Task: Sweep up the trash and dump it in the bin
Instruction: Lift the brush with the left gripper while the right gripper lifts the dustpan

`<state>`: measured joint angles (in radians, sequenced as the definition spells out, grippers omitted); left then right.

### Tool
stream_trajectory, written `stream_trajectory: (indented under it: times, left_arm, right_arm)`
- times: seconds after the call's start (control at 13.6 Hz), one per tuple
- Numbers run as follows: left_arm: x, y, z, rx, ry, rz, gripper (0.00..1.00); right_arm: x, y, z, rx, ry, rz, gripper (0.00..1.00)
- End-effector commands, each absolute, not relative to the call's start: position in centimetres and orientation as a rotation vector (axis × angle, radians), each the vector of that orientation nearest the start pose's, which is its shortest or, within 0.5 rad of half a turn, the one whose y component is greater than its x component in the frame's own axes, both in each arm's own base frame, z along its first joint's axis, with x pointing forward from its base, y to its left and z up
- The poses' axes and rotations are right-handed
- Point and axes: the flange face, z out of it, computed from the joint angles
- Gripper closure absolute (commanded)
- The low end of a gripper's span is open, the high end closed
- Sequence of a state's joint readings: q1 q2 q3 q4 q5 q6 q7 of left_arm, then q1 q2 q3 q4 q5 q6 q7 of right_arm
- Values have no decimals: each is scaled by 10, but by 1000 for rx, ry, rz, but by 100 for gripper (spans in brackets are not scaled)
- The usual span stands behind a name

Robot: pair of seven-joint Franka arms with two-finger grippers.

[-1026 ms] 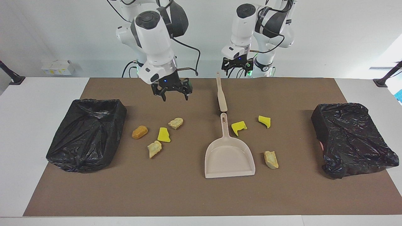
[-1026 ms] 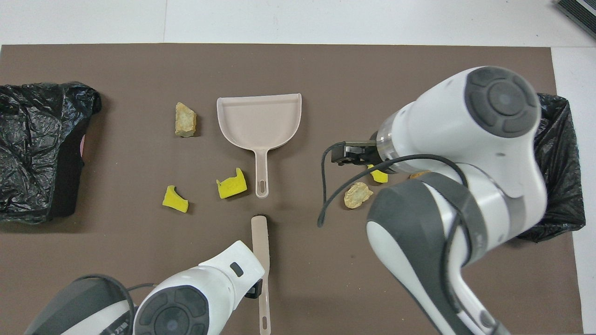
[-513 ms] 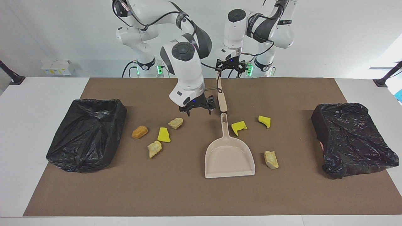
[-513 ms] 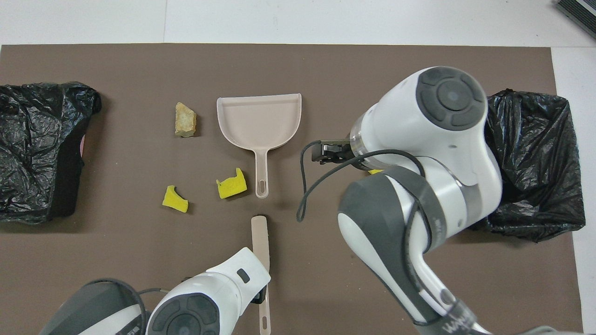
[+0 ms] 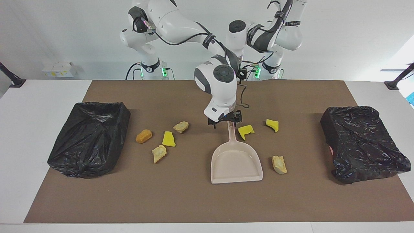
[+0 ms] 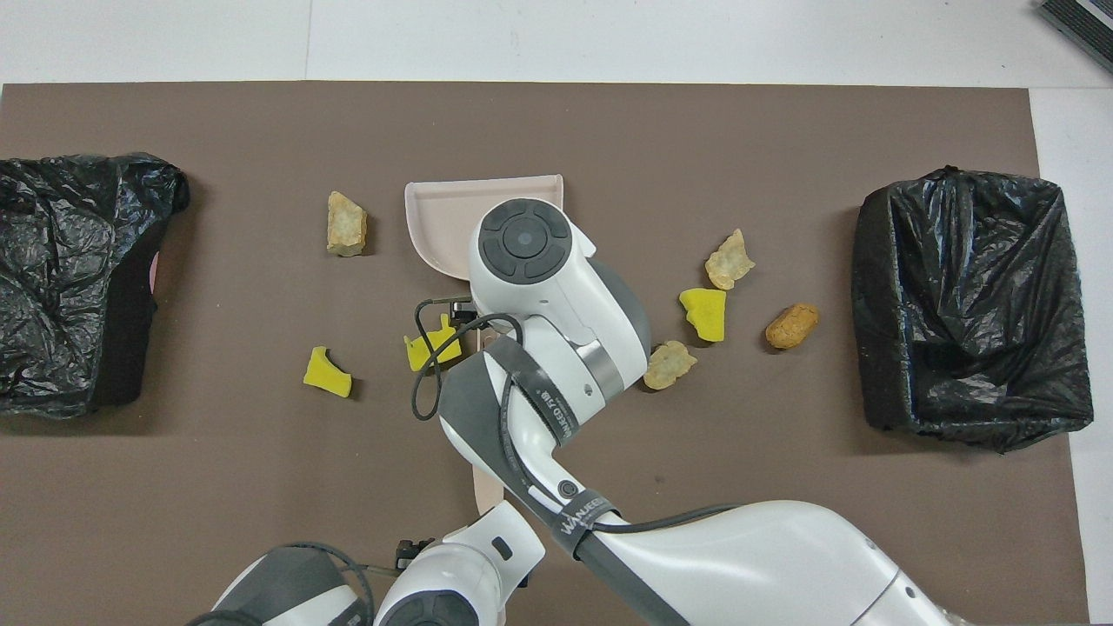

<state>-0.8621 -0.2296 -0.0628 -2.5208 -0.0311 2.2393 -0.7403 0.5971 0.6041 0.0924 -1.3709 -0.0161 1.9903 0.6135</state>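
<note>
At each short end of the brown mat [image 5: 194, 204] sits a black-bagged bin [image 5: 89, 137], [image 5: 362, 142]. Mid-mat: beige dustpan [image 5: 236, 165], mouth toward the edge away from the robots. Right gripper [image 5: 225, 121] over its handle, fingers spread, gripping nothing. Left gripper [image 5: 243, 73] mostly hidden, over the mat's robot-side edge. Trash [image 5: 168, 139] lies in seven lumps either side of the dustpan.
</note>
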Motion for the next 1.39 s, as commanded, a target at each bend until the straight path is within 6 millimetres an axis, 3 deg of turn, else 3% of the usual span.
stream_trajectory:
  times: [0.0, 0.29, 0.37, 0.44, 0.51, 0.59, 0.66, 0.73, 0.88, 1.03, 1.32]
  left_arm:
    - [256, -351, 347, -3106, 227, 85, 0]
    - [248, -344, 341, -3093, 237, 99, 15]
    - [248, -344, 341, -3093, 237, 99, 22]
    - [248, -344, 341, -3093, 230, 99, 32]
    - [248, -344, 342, -3093, 185, 101, 47]
    - [246, -345, 342, -3088, 161, 108, 61]
    - [246, -344, 342, -3077, 156, 121, 84]
    - [245, -343, 343, -3056, 161, 147, 100]
    - [250, -340, 344, -3028, 154, 185, 100]
    - [255, -338, 349, -3033, 143, 186, 100]
    - [294, -322, 355, -3062, 88, 173, 100]
  right_arm:
    - [561, 468, 355, -3130, -132, -35, 5]
    - [558, 468, 353, -3151, -166, -52, 44]
    - [558, 468, 354, -3150, -166, -54, 48]
    - [559, 468, 353, -3148, -168, -58, 48]
    - [561, 467, 353, -3140, -163, -69, 56]
    - [561, 467, 353, -3138, -163, -73, 74]
    - [561, 468, 355, -3136, -164, -74, 100]
    - [562, 466, 360, -3131, -159, -79, 100]
    - [578, 445, 378, -3110, -115, -99, 100]
    - [578, 439, 394, -3102, -198, -104, 100]
    - [587, 413, 410, -3042, -312, -69, 100]
